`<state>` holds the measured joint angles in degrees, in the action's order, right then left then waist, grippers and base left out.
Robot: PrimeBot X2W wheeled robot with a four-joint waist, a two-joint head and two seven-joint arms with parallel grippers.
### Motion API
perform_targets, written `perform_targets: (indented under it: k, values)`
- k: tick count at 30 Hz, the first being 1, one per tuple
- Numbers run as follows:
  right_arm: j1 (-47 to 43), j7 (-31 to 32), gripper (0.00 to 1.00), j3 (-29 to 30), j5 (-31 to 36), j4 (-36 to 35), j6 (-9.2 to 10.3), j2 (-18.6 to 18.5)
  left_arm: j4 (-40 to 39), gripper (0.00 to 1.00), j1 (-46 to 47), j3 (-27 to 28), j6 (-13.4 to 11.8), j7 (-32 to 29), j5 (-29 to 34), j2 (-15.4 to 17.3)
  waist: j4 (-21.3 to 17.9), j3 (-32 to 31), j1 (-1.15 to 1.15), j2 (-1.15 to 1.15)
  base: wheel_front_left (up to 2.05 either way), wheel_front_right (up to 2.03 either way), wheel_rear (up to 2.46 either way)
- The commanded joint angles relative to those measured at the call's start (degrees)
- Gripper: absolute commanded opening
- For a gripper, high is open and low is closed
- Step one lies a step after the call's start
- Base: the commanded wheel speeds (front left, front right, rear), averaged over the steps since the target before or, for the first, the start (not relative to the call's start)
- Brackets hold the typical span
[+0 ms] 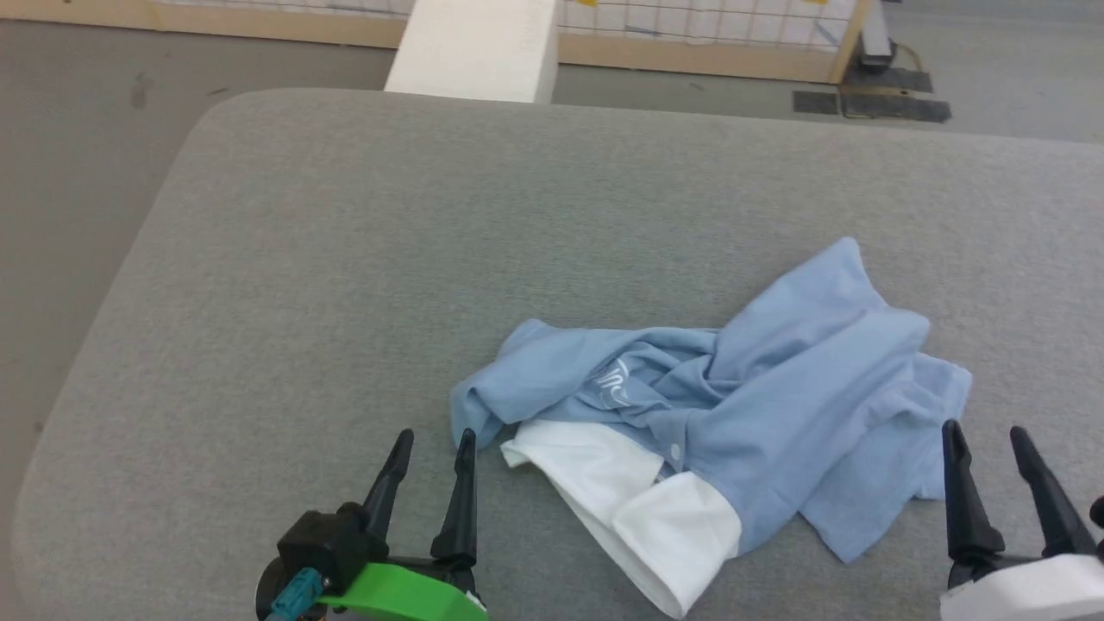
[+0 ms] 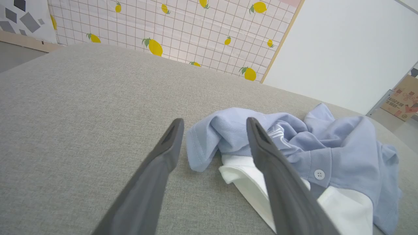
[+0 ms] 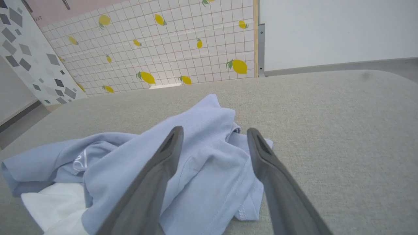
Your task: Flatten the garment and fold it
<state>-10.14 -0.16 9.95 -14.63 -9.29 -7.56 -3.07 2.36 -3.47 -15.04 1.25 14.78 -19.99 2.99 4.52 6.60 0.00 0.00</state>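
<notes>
**Head view.** We see the left end effector [image 1: 435,435] at 7 o'clock and the right end effector [image 1: 983,429] at 4 o'clock. Each has its two dark fingers spread wide apart, with nothing between them. The garment [image 1: 776,379] lies crumpled on the grey fabric-covered desk [image 1: 345,259], toward 4 o'clock, its white part [image 1: 655,509] turned to 6 o'clock. The left fingertips stand just beside its sleeve fold and the right fingertips at its opposite edge; we cannot tell whether they touch. A white block [image 1: 474,43] and grey floor [image 1: 69,129] lie at 12 and 10 o'clock.

**Left wrist view.** The parted fingers frame the sleeve fold. A white button [image 2: 319,174] sits at 4 o'clock, a lemon-print panel [image 2: 183,29] at 12, a white wall [image 2: 343,49] at 2 and a cardboard box [image 2: 403,101] at 3.

**Right wrist view.** The parted fingers point across the garment's hem, and the desk extends toward 3 o'clock.
</notes>
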Motion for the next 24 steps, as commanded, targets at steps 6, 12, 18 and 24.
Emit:
perform_targets:
  k: [6, 12, 18, 24]
  values:
    - [0.7, -2.7, 1.00, -1.8, -2.8, 2.0, 0.08, 0.2, -0.6, 1.00, 3.7, 0.0, 0.0, -0.9, 2.0, 1.4, -4.3, 2.0, 0.00, 0.00, 0.00, 0.00, 0.00]
    - [2.8, -3.1, 1.00, -0.9, -2.7, 2.2, 0.08, 0.2, -1.3, 1.00, 16.6, -3.9, 3.0, -9.6, 5.9, 4.7, -4.5, 4.5, 0.00, 0.00, 0.00, 0.00, 0.00]
    - [4.0, -2.8, 1.00, -0.3, -2.8, 2.3, 0.08, 0.2, 5.8, 1.00, 31.4, -13.4, 5.7, -22.1, 7.2, 3.7, -4.5, 8.3, 0.00, 0.00, 0.00, 0.00, 0.00]
    - [6.4, -1.9, 1.00, -1.6, -2.8, 1.9, 0.08, 0.2, 18.6, 1.00, 43.4, -25.0, 6.2, -37.8, 5.3, 3.6, -6.0, 12.3, 0.00, 0.00, 0.00, 0.00, 0.00]
